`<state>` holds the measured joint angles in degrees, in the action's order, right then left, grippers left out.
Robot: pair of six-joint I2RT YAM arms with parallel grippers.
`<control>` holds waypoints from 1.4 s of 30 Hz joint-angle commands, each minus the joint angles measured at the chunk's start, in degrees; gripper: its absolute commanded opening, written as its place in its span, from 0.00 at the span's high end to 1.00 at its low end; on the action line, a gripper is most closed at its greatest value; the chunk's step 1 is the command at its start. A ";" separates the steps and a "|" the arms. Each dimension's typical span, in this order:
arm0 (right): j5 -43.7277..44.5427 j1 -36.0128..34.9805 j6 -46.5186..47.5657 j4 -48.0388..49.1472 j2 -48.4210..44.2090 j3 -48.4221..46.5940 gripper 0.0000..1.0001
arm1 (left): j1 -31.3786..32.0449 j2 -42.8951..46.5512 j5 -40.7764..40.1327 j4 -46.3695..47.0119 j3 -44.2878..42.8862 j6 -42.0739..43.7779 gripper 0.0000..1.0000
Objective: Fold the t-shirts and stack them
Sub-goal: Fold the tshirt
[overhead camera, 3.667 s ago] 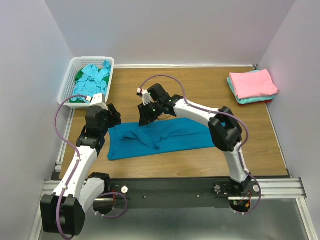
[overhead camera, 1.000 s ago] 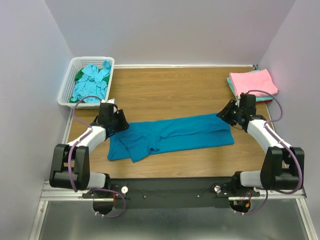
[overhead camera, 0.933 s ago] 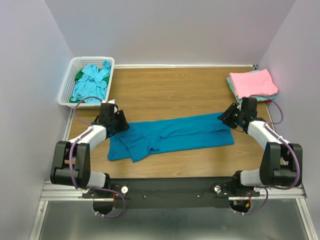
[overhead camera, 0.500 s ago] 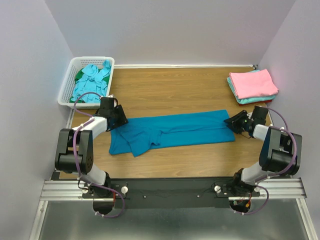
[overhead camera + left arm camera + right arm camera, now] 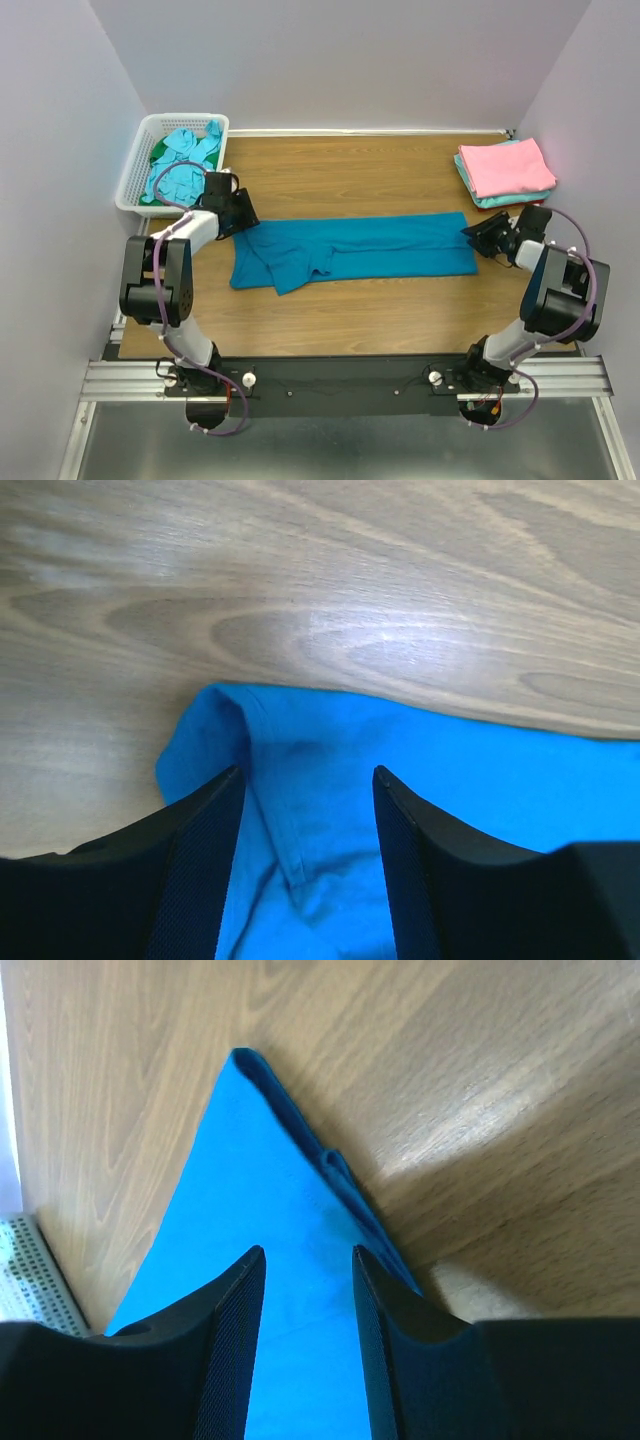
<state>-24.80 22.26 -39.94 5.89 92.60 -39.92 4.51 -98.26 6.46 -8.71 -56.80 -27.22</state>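
Observation:
The deep teal-blue t-shirt [image 5: 360, 245] lies stretched in a long band across the wooden table, its left part rumpled and folded over. My left gripper [image 5: 240, 215] is low at the shirt's left upper corner. In the left wrist view its jaws [image 5: 308, 770] stand apart over the shirt's corner and hem [image 5: 330, 740]. My right gripper [image 5: 478, 240] is low at the shirt's right end. In the right wrist view it [image 5: 305, 1250] is open over the pointed corner of the cloth [image 5: 270, 1170]. Neither pair of jaws pinches the cloth.
A white slotted basket [image 5: 135, 165] at the back left holds turquoise shirts [image 5: 185, 165] and a green one [image 5: 160, 150]. A folded stack with a pink shirt [image 5: 505, 165] on a turquoise one [image 5: 490, 200] sits at the back right. Walls enclose the table.
The right arm swung outward, and both arms came down to the table. The teal-blue shirt was drawn out longer and flatter, and shifted a little back and right.

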 commanded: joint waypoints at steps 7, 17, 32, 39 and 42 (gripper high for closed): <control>-0.60 -11.52 1.45 -7.30 -17.25 0.72 0.53 | 6.64 23.44 -6.11 -4.03 7.21 -3.35 0.37; 1.85 -42.79 -15.24 3.94 -15.53 5.03 0.58 | 10.25 39.28 2.41 -5.63 27.51 -15.57 0.44; 7.66 -59.79 -24.30 16.78 5.13 -0.51 0.62 | 12.63 32.26 5.67 -2.45 30.08 -16.46 0.44; 9.06 -61.11 -24.92 17.93 7.77 -1.21 0.62 | 13.06 30.85 5.85 -4.38 28.58 -15.76 0.44; 9.42 -61.11 -25.10 18.45 9.26 -1.82 0.62 | 13.50 30.58 6.02 -4.56 28.58 -15.93 0.44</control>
<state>-18.26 -38.33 -64.12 21.78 99.81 -39.90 17.28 -67.20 11.14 -12.58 -26.94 -43.13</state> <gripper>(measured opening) 0.380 0.559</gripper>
